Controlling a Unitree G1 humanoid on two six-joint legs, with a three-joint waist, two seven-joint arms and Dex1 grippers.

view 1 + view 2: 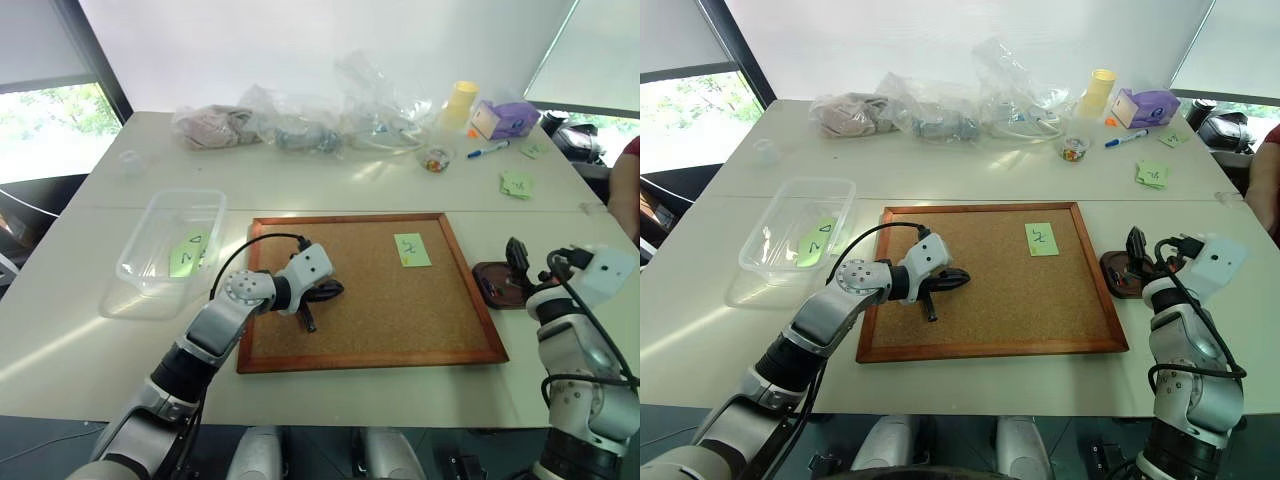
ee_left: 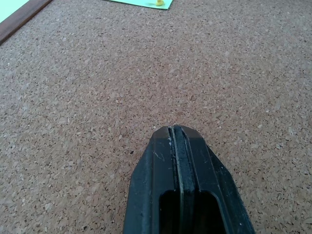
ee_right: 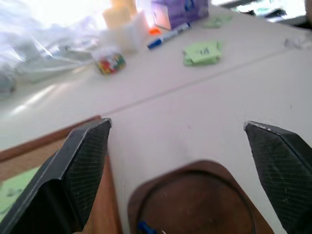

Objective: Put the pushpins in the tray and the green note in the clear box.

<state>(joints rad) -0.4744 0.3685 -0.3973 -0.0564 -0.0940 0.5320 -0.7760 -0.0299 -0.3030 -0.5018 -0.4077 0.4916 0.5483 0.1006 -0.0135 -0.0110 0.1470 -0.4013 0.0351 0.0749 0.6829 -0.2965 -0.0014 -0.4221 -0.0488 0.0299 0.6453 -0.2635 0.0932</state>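
Right gripper (image 3: 178,170) gapes empty over tray (image 1: 497,285), upper-centre green note (image 1: 412,250) pinned, flimsy—I'd pinch its free edge.

Bright daylight from windows behind, glare on the white table (image 1: 330,190), right wrist view soft, blown-out background

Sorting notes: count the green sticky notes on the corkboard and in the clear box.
3: one pale-green sticky note pinned on the wood-framed corkboard, two overlapping green notes, one triangle-marked, in the clear plastic box.
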